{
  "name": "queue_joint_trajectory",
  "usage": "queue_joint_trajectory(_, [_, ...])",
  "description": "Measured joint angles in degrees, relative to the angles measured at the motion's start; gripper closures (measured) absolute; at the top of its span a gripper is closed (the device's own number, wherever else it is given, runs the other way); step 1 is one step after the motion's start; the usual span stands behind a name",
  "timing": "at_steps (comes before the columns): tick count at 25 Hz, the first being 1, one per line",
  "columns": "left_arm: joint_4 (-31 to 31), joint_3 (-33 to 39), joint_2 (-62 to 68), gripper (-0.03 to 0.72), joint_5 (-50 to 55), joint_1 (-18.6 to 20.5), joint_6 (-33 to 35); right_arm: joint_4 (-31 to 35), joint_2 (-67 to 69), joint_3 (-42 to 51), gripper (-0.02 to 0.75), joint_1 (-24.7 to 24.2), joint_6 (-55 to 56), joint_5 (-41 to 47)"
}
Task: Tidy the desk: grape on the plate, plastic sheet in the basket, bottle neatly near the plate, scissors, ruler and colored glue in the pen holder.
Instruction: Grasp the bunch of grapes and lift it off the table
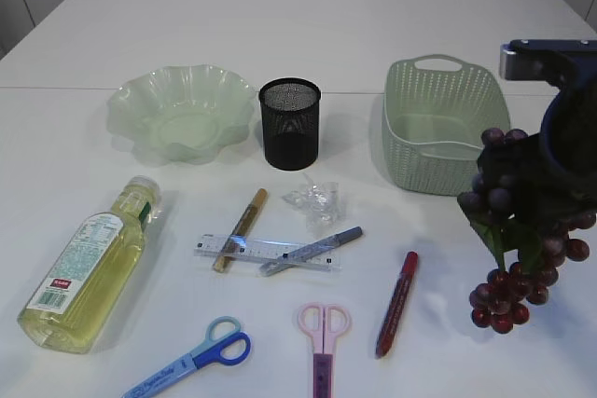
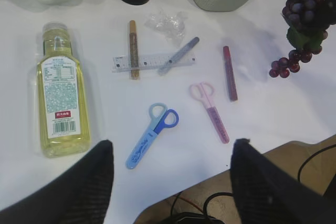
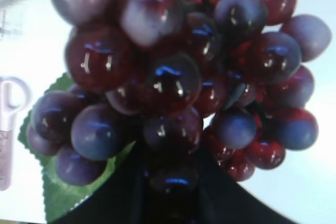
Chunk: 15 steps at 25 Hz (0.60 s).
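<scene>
The right pincer [image 1: 522,179] pinches the bunch of grapes [image 1: 518,230] and holds it up in the air, right of the basket [image 1: 438,123]. The left pincer [image 2: 170,182] is spread wide and holds nothing. I think the grapes must next go far left, over to the green plate [image 1: 182,114].

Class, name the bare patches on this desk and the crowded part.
Bare: the far table behind the plate and basket; the strip between bottle and ruler. Crowded: the middle, where glue sticks cross the ruler near both scissors.
</scene>
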Motion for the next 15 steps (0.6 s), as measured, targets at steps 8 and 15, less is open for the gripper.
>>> queue_joint_trajectory(8, [-1.79, 0.0, 1.21, 0.179, -2.13, 0.0, 0.0, 3.63, -0.1, -6.09, 0.585, 0.14, -2.9, 4.23])
queue_joint_trajectory(15, [-9.49, 0.0, 9.18, 0.179, -4.66, 0.0, 8.06, 4.39, -0.1, -11.06, 0.585, 4.38, -4.75, 5.22])
